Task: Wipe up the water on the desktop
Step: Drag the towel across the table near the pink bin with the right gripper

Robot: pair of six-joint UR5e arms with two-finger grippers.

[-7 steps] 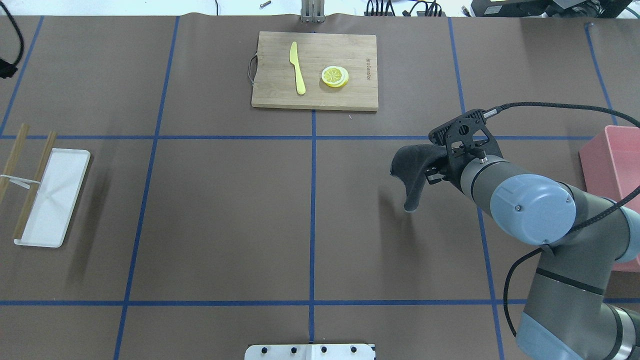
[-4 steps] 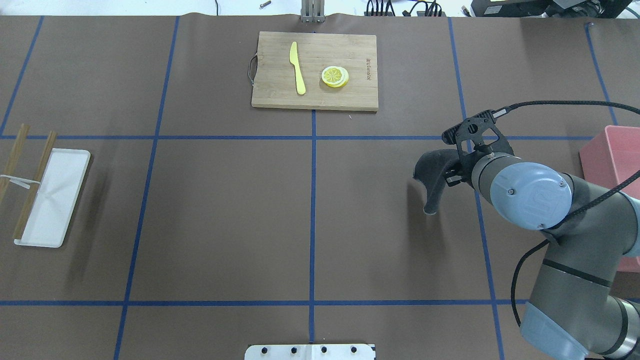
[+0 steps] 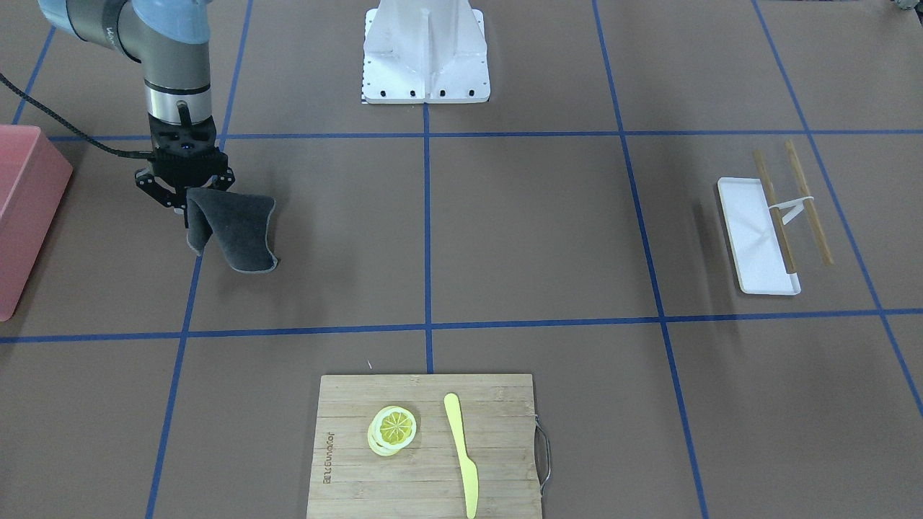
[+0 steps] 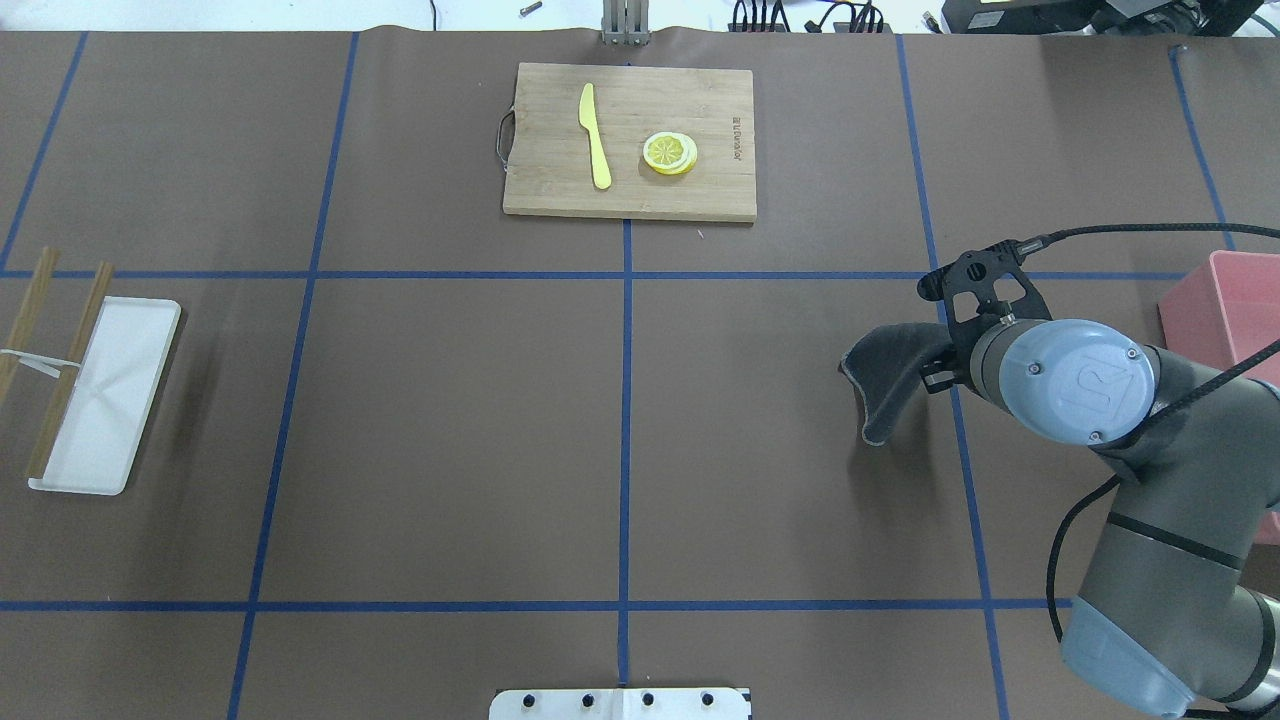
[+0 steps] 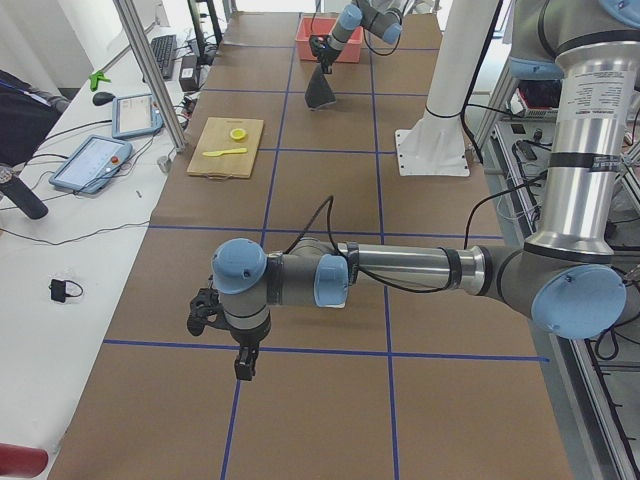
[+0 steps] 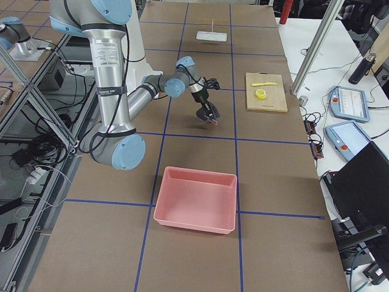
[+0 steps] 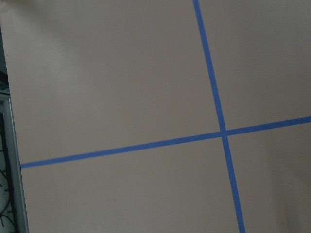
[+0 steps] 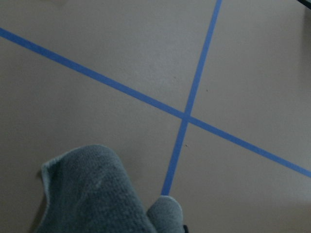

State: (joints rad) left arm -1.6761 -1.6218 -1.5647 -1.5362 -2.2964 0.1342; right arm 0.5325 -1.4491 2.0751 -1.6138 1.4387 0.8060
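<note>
The brown desktop (image 4: 450, 400) with blue tape lines fills every view; I see no water on it. My right gripper (image 3: 186, 196) is shut on a dark grey cloth (image 4: 890, 375) and holds it by one edge. The cloth hangs down over the desktop at the right, by a blue tape line, and also shows in the front view (image 3: 238, 227) and the right wrist view (image 8: 92, 194). Whether its lower edge touches the surface I cannot tell. My left gripper (image 5: 243, 362) shows only in the exterior left view, well above the desktop's left end; I cannot tell if it is open or shut.
A bamboo cutting board (image 4: 540, 190) with a yellow knife (image 4: 596, 135) and a lemon slice (image 4: 670, 153) lies at the far middle. A pink bin (image 4: 1215, 320) stands at the right edge. A white tray (image 4: 105, 400) with chopsticks lies at the left.
My right gripper has carried the grey cloth to the right in the overhead view, toward the pink bin, and a little nearer the robot. My left arm has moved too; nothing else has.
</note>
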